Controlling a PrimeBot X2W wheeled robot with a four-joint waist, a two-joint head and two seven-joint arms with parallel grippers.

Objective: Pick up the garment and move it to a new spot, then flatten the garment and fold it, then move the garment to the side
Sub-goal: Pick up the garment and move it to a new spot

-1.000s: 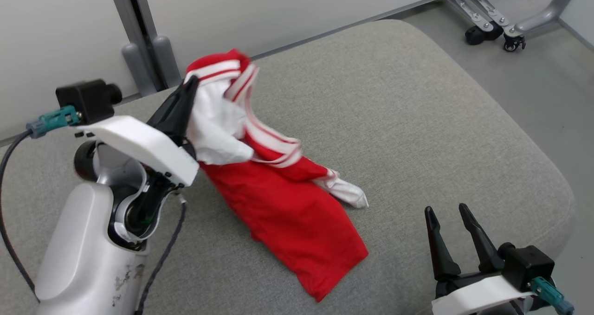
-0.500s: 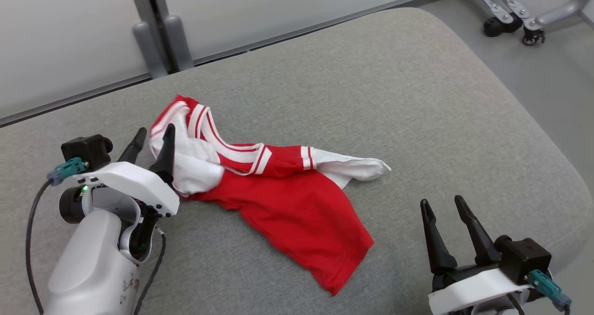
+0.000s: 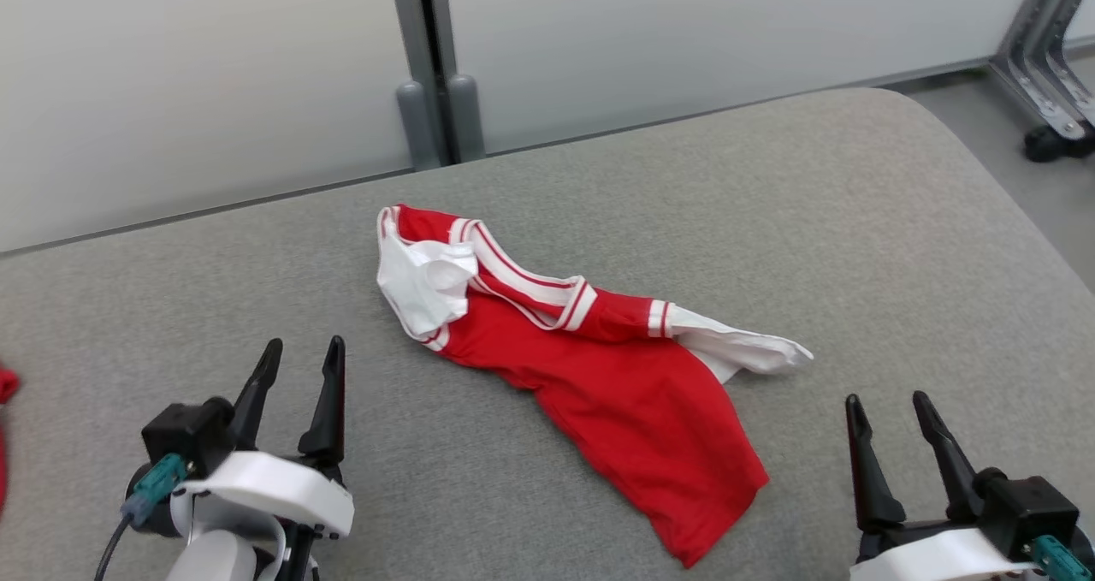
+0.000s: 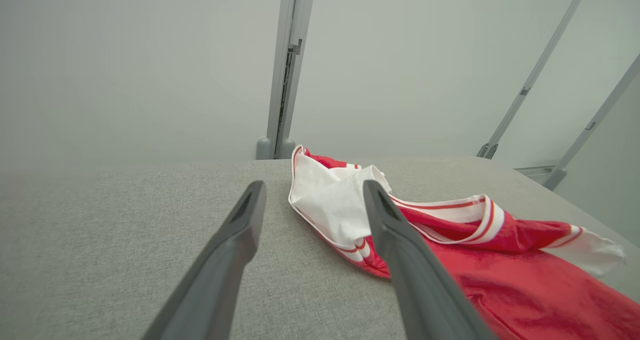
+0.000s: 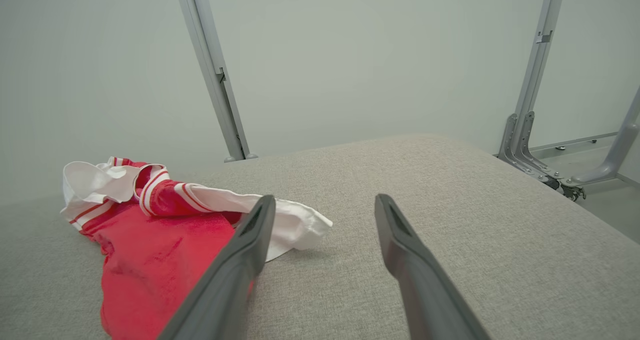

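Grey woven fabric covers the broad cushion point(image 3: 770, 179) that carries the work, with pale wall panels behind it and an upright grey post point(image 3: 432, 93) standing at the cushion's far edge. The garment point(image 3: 633, 384), red with white trim and a white lining, lies crumpled on the cushion in front of the post. Its folded-over white collar end sits closest to the post, and the red body runs away from the post, slanting toward the robot's right and the near edge. A white sleeve sticks out on the side away from the post.

The left claw point(image 3: 304, 341) hovers over bare cushion, further from the post than the collar end and off to the left of it. Its fingers stand apart with nothing between them, and they are clear of the cloth. The right claw point(image 3: 885, 398) is well to the right of the post, beyond the garment's white sleeve, with its fingers also spread and empty.

A wheeled metal frame point(image 3: 1048, 93) stands on the floor far to the right of the post. A bit of red cloth point(image 3: 7, 384) shows at the picture's left edge.
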